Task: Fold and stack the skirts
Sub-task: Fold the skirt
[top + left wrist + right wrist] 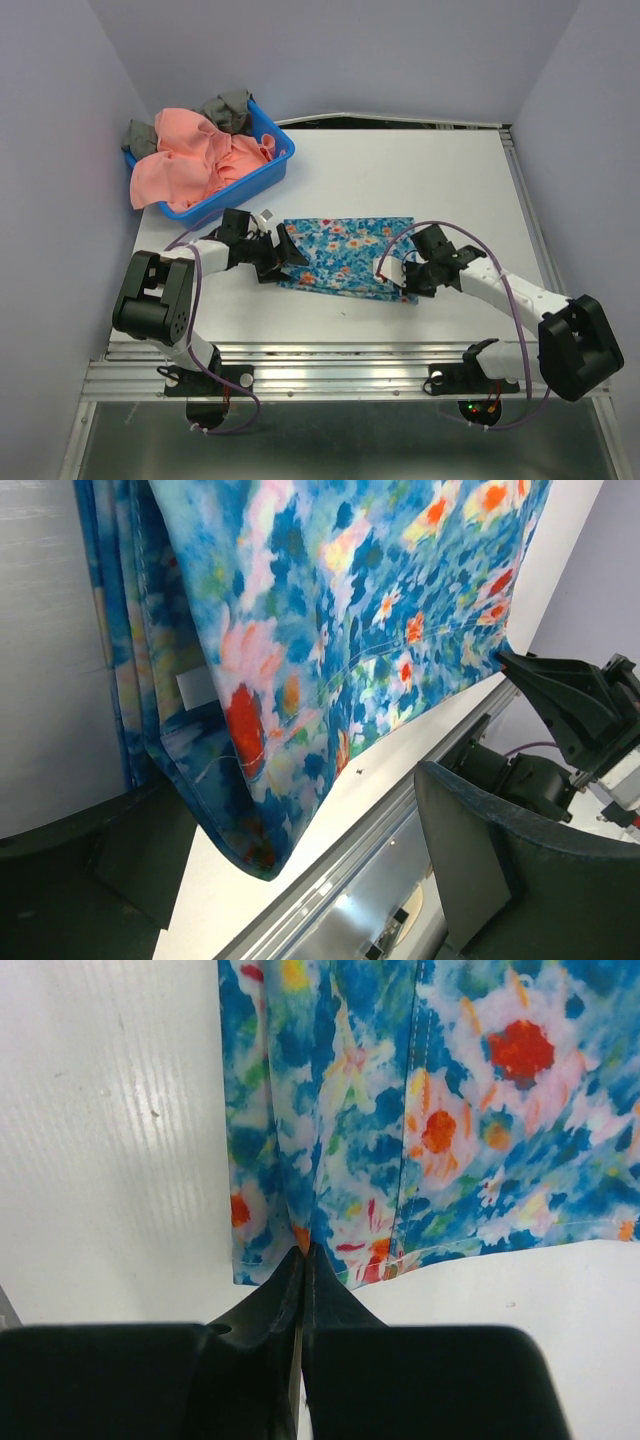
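Observation:
The bright blue flowered skirt (pixel 345 255) lies folded flat on the white table, and also shows in the left wrist view (pixel 330 610) and the right wrist view (pixel 450 1110). My left gripper (pixel 281 256) is at the skirt's left edge. Its jaws stand wide apart (pixel 300 815), with the skirt's near corner hanging between them. My right gripper (pixel 404 277) is at the skirt's near right corner, its fingers shut on the hem (pixel 304 1252). The salmon-pink skirt (pixel 195 160) lies crumpled in the blue basket (pixel 270 165) at the back left.
Grey cloth pieces (pixel 232 108) lie in the basket with the pink skirt. The table's near edge is a metal rail (pixel 340 365). Grey walls stand at the left, right and back. The right gripper's black fingers (pixel 560 695) show in the left wrist view.

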Tool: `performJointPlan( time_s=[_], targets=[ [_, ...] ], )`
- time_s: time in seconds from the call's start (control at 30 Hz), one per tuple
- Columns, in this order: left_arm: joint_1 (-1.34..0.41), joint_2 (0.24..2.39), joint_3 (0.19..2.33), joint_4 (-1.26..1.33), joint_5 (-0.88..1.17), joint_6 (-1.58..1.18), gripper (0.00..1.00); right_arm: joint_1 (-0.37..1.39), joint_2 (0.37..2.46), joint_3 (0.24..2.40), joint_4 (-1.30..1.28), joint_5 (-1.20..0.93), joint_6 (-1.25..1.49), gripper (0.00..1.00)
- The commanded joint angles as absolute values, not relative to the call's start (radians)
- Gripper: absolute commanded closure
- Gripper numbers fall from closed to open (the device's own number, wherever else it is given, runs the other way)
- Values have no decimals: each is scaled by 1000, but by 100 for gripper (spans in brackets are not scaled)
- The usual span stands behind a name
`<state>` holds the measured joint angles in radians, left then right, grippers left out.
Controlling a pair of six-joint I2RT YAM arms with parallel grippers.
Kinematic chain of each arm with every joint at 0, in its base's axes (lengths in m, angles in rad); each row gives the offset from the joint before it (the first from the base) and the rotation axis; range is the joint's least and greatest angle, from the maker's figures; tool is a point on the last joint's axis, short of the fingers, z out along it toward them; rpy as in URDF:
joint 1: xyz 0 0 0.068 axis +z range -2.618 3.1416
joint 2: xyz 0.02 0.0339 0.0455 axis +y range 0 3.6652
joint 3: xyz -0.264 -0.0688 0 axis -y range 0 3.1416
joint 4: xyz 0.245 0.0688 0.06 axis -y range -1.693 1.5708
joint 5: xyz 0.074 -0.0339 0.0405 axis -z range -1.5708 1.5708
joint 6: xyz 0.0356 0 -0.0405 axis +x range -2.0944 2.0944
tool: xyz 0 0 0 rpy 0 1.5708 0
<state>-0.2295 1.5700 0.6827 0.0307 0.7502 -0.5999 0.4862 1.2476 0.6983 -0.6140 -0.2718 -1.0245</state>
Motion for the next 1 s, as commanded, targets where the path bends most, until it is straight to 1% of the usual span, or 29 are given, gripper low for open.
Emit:
performJointPlan(
  time_s=[0.0, 0.13, 0.23, 0.27, 0.37, 0.4, 0.43, 0.53, 0.63, 0.67, 0.7, 0.77, 0.8, 0.87, 0.9, 0.93, 0.97],
  targets=[
    [-239, 1548, 712, 3, 675, -542, 2, 495, 1252, 664, -612, -298, -1029, 99],
    [-247, 1502, 750, -47, 709, -502, 2, 495, 1267, 649, -601, -273, -1064, 99],
    [-262, 1401, 839, -200, 724, -373, 2, 495, 1275, 626, -588, -258, -1091, 99],
    [-262, 1372, 885, -234, 719, -288, 2, 495, 1281, 617, -580, -252, -1104, 99],
    [-262, 1286, 951, -369, 698, -149, 1, 495, 1305, 565, -536, -187, -1143, 99],
    [-262, 1273, 995, -400, 692, -64, 1, 495, 1316, 549, -520, -166, -1158, 99],
    [-262, 1252, 1011, -447, 686, -22, 1, 486, 1342, 531, -496, -137, -1167, 99],
    [-262, 1227, 1043, -485, 649, 117, 2, 440, 1393, 531, -457, -111, -1222, 99],
    [-262, 1203, 1029, -500, 618, 234, 1, 355, 1433, 567, -391, -88, -1325, 99],
    [-265, 1194, 1017, -496, 608, 335, 1, 325, 1463, 578, -347, -72, -1356, 98],
    [-276, 1190, 996, -482, 556, 427, 2, 271, 1497, 598, -287, -49, -1417, 97],
    [-281, 1200, 980, -469, 519, 536, 3, 221, 1514, 624, -232, -26, -1471, 93],
    [-282, 1209, 985, -451, 470, 575, 4, 203, 1541, 649, -197, -15, -1503, 88],
    [-284, 1257, 1009, -370, 428, 616, 8, 190, 1560, 670, -87, 29, -1517, 87],
    [-285, 1284, 1063, -351, 419, 661, 10, 181, 1571, 693, -51, 46, -1510, 79],
    [-304, 1323, 1099, -342, 407, 670, 16, 181, 1577, 706, 27, 55, -1508, 75],
    [-317, 1412, 1142, -331, 361, 676, 19, 181, 1580, 715, 50, 66, -1515, 57]
  ],
)
